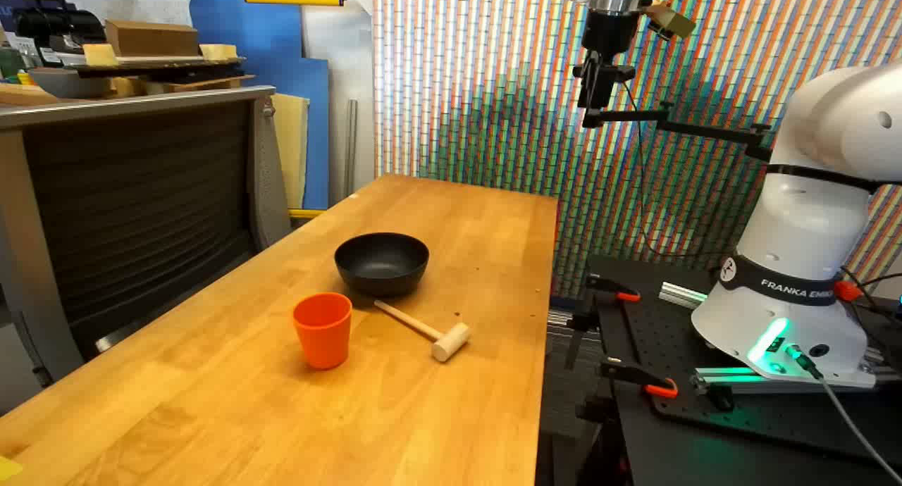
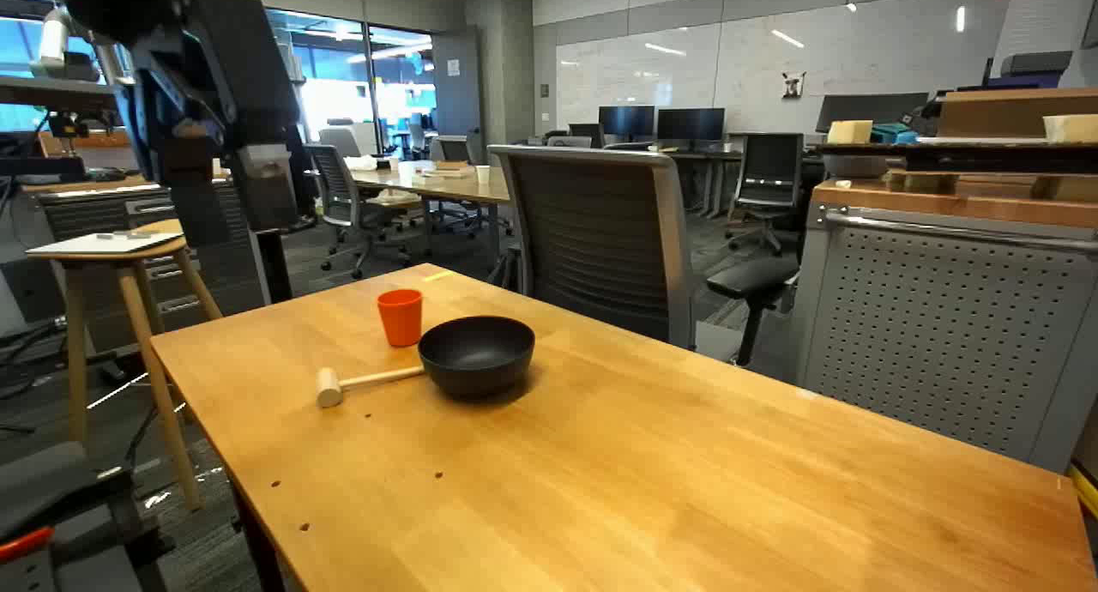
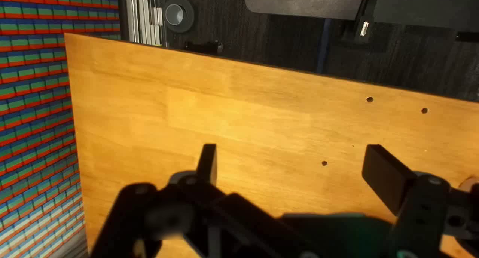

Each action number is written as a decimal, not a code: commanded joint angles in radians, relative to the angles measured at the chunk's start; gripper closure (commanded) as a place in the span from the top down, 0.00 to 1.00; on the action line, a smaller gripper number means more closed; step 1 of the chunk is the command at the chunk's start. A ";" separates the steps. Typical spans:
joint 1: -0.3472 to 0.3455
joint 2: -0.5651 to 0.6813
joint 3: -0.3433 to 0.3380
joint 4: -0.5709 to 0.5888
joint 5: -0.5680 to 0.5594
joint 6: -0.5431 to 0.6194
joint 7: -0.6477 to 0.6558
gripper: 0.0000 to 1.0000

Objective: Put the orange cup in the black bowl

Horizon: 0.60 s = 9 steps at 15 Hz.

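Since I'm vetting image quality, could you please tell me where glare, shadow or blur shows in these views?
In an exterior view, light streaks glare off the whiteboard and the windows look washed out; in both exterior views, a soft shadow lies at the foot of the black bowl; in the wrist view, a near part of the gripper looks blurred.
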 commanded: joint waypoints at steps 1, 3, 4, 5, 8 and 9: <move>0.009 -0.001 -0.007 0.003 -0.005 -0.006 0.005 1.00; 0.009 -0.001 -0.007 0.003 -0.005 -0.006 0.005 1.00; 0.009 -0.001 -0.007 0.003 -0.005 -0.006 0.005 1.00; 0.019 0.023 -0.009 0.011 0.000 0.000 -0.002 1.00; 0.098 0.193 -0.005 0.055 0.063 0.159 0.024 1.00; 0.131 0.258 -0.001 0.072 0.094 0.235 0.025 1.00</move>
